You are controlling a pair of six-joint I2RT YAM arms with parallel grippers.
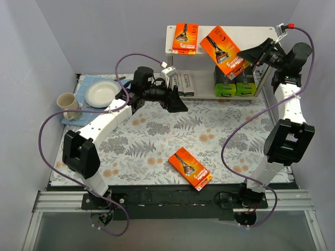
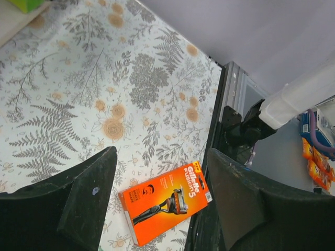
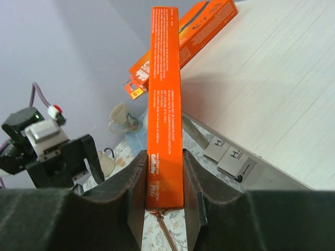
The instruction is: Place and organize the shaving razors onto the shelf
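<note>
The shelf (image 1: 251, 32) stands at the far right. One orange razor box (image 1: 186, 37) lies on its top board. My right gripper (image 1: 250, 55) is shut on a second orange box (image 1: 225, 50), held tilted over the top board; the right wrist view shows this box (image 3: 166, 104) edge-on between my fingers (image 3: 163, 178). Grey Harry's boxes (image 1: 183, 83) and black-and-lime boxes (image 1: 235, 83) sit on the lower tier. A third orange box (image 1: 191, 168) lies on the floral mat near the front. My left gripper (image 1: 175, 102) is open and empty, with that box (image 2: 167, 203) seen between its fingers.
A white plate (image 1: 102, 94) and a mug (image 1: 67, 103) sit on a blue cloth (image 1: 86, 83) at the far left. The table's black front rail (image 2: 220, 157) runs next to the loose orange box. White walls enclose the sides.
</note>
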